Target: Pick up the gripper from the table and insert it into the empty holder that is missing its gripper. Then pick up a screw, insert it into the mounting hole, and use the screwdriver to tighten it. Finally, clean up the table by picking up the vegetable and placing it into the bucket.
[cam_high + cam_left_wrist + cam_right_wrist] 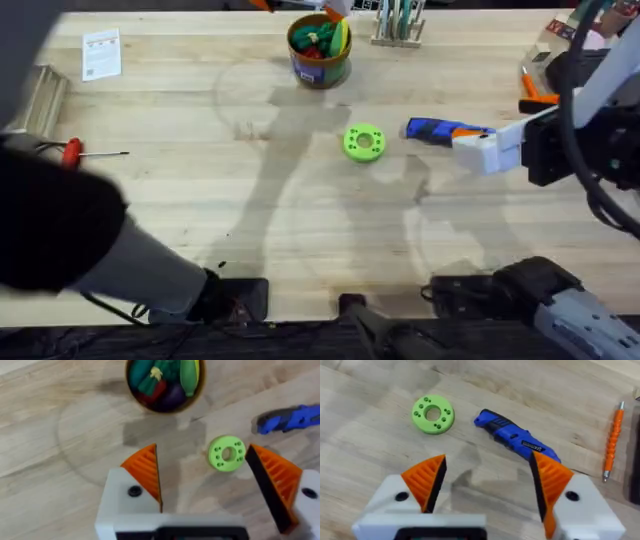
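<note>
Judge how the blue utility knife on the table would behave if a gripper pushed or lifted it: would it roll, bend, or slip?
The utility knife looks like rigid moulded plastic, so it probably would not bend. Its chunky, uneven body lies flat on the wooden table, so a push would more likely slide or pivot it than roll it. The smooth casing might slip a little between the fingers if held off-centre.

Blue utility knife lying flat, bucket (319, 50) upright
</note>
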